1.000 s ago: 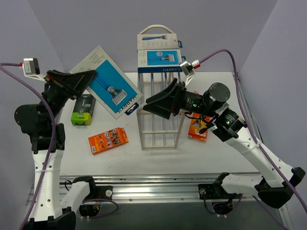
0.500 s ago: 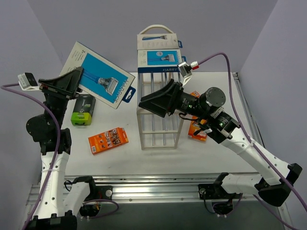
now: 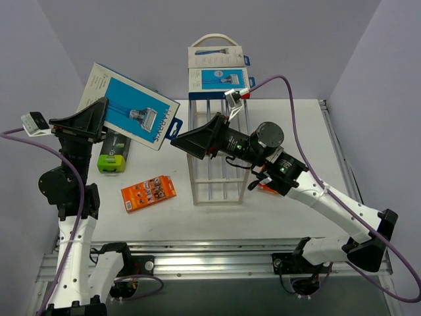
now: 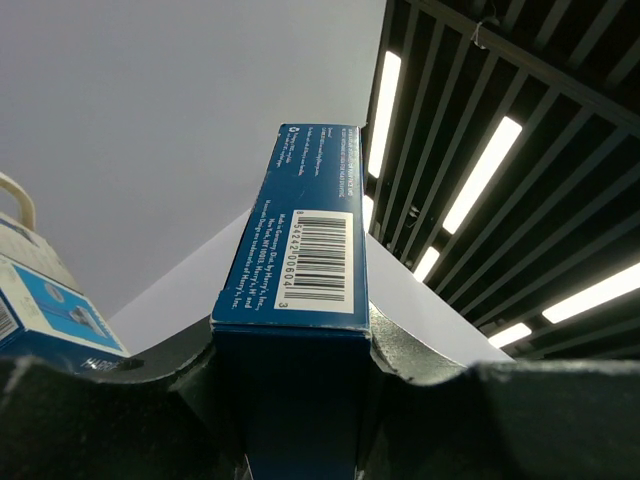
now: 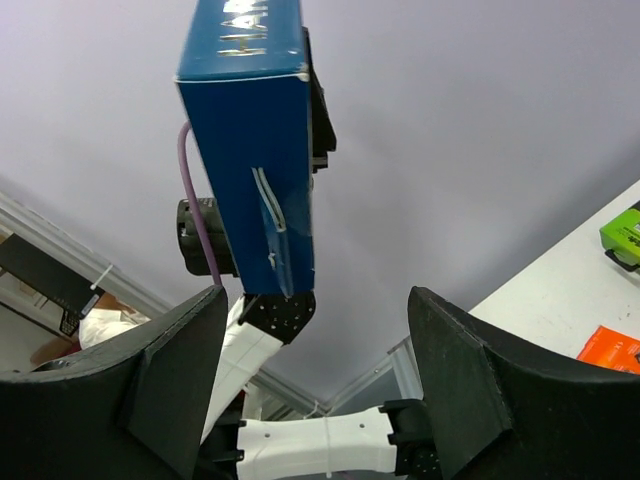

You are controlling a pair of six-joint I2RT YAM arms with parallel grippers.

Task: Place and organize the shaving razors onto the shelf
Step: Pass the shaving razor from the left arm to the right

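- We've got the left claw (image 3: 99, 118) clamped on the big blue-and-white HARRY'S razor box (image 3: 131, 115), tilted in the air left of the cream-white wire shelf (image 3: 217, 203).
- Our right claw (image 3: 179, 143) gapes empty, tips just by that box's corner.
- 2 more blue-and-white boxes (image 3: 217, 79) sit atop the shelf.

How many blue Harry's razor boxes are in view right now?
3. One blue box is gripped by the left end effector. Two sit atop the shelf: a front box and a rear box behind it. Others may hide behind the right arm.
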